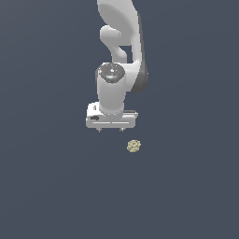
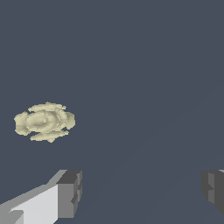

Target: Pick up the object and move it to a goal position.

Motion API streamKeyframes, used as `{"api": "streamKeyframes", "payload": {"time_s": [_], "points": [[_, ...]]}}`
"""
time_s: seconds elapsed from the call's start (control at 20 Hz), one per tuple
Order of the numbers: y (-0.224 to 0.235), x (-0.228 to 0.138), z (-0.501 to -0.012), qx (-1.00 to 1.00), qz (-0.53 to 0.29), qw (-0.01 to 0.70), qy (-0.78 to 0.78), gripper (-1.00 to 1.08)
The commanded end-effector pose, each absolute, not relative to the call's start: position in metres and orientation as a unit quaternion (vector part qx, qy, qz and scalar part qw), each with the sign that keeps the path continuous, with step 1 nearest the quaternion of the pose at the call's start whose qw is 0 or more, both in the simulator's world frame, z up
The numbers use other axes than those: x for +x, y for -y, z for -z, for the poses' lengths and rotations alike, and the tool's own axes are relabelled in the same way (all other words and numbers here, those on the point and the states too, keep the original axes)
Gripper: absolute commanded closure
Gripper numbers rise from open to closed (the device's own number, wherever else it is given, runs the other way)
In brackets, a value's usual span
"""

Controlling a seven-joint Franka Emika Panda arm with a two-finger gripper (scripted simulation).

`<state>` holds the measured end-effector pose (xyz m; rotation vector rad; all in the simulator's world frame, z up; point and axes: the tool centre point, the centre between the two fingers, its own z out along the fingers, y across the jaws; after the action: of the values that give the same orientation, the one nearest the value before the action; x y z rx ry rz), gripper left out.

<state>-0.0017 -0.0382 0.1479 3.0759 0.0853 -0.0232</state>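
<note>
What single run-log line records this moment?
phase: approach | gripper: open, empty | small lumpy pale yellow-beige clump: on dark grey floor, ungrasped, apart from gripper

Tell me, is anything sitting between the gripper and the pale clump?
Nothing: both views show only bare dark floor between the open gripper and the pale yellow-beige clump.

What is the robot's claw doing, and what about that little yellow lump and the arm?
gripper: open, fingers wide apart, holding nothing.
pale yellow clump: lying on the dark floor, untouched, off to the exterior view's right of the gripper, not between the fingers.
arm: reaching down from above.
</note>
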Motion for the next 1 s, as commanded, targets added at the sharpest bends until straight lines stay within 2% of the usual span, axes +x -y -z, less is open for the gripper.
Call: {"api": "streamKeyframes", "payload": {"time_s": [0.0, 0.95], "points": [[0.038, -0.001, -0.148, 0.999, 0.007, 0.033, -0.030, -0.92], [0.020, 0.004, -0.138, 0.995, 0.004, 0.025, 0.092, -0.92]]}}
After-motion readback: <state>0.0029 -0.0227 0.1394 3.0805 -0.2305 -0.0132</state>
